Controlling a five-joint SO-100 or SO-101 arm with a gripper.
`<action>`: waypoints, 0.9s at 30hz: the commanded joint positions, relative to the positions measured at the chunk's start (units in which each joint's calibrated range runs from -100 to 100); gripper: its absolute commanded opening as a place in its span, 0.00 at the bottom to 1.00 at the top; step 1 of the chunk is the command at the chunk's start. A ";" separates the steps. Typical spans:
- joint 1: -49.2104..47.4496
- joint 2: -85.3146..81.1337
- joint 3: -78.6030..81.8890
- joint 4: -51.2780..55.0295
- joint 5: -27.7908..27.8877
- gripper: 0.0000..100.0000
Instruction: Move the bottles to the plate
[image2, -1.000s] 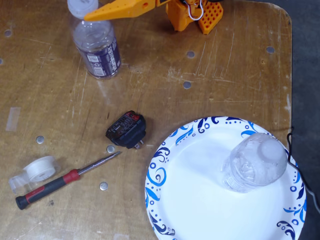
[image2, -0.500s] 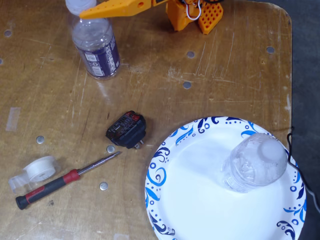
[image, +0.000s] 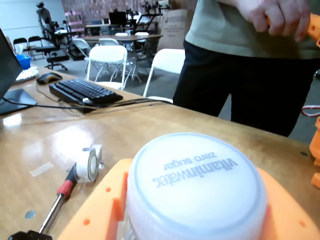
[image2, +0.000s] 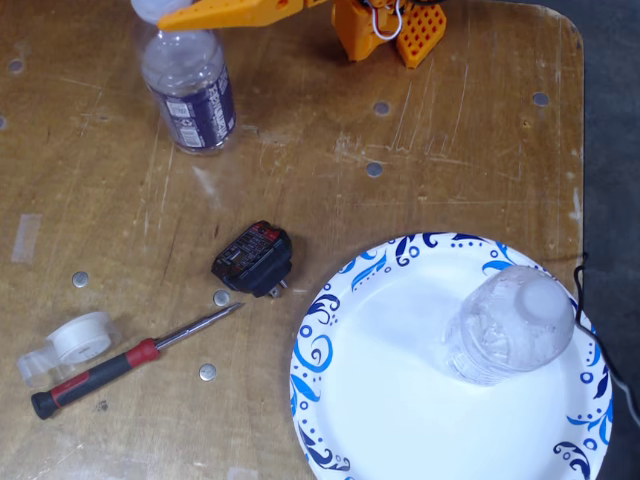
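Bottle (image2: 190, 95) upright, purple-blue label

Scratched glossy wood table (image2: 420, 170); clear plastic bottles (image2: 190, 95); paper plate (image2: 390, 400).

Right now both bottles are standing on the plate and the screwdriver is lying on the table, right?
Not quite. In the fixed view only the unlabelled bottle stands on the plate. The labelled bottle is on the table by the gripper. The screwdriver does lie on the table.

We see an orange end effector (image2: 150, 12), a white plate (image2: 400, 400) rimmed with blue swirls, a dark purple-blue labelled bottle (image2: 190, 90) (white cap), and a red-and-black-handled screwdriver (image2: 120, 362) on the brown surface (image2: 450, 150).
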 joint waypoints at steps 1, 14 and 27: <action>-0.29 0.01 -7.41 -0.11 -0.26 0.10; -27.46 18.05 -34.98 -0.63 -0.31 0.05; -44.50 57.68 -63.36 -2.11 -3.02 0.01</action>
